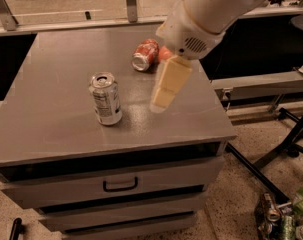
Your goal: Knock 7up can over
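7up can (105, 100) upright, apart from pincer (159, 103) over cabinet top (51, 121)

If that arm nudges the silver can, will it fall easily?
Probably: the 7up can stands upright, tall and narrow, so a sideways push should tip it. Being round, it may then roll. The gripper hangs beside it, apart.

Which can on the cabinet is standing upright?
The silver-white 7up can, front left; the red-orange can behind it lies on its side. The gripper hangs right of the 7up can, apart.
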Available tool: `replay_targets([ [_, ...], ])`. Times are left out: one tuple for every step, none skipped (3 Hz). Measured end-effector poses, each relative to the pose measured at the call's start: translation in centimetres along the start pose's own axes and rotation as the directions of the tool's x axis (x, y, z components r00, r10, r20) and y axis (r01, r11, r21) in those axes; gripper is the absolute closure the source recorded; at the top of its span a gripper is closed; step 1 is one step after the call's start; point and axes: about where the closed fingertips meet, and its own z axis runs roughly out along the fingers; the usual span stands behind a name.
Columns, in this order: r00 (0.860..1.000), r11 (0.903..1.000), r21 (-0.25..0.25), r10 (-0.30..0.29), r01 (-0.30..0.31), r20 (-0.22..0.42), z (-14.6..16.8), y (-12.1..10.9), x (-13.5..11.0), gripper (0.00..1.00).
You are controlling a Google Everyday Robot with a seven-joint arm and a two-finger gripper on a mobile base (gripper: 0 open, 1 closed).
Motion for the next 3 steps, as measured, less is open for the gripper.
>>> replay_targets([
  [1.000,0.9994,0.035,0.000,-0.001,0.020,0.31,-0.88,-1.01,0.00],
  [1.000,0.9994,0.035,0.000,-0.001,0.020,0.30,-0.88,-1.02,0.00],
  [0.996,0.9993,0.027,0.023,-0.025,0.089,0.96,-1.02,-1.16,0.00],
])
